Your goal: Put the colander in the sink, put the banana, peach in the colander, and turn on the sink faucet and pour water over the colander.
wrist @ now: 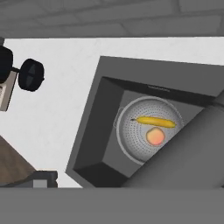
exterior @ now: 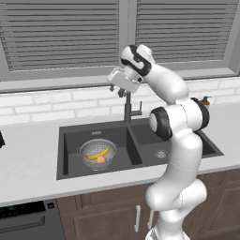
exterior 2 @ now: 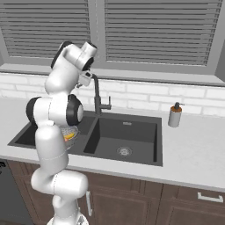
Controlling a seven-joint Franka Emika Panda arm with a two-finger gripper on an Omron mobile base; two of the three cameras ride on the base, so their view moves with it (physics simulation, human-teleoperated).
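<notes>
Colander (exterior: 97, 154) seated in left basin of sink (exterior: 70, 140), banana (exterior: 98, 154) and peach (exterior: 101, 160) inside, ready for rinsing. Tool (exterior: 121, 89) raised beside sink faucet (exterior: 127, 110), jaws spread wide and empty, presumably to work the lever.

Perforated silver metal colander (exterior: 97, 154) in matt dark grey sink (exterior: 75, 140).

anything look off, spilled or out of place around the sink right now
Nothing stands out. The colander sits upright in the sink's left basin, with the banana and peach lying inside it. No spills on the counter, and no water is running from the sink faucet. The soap dispenser stands upright.
</notes>
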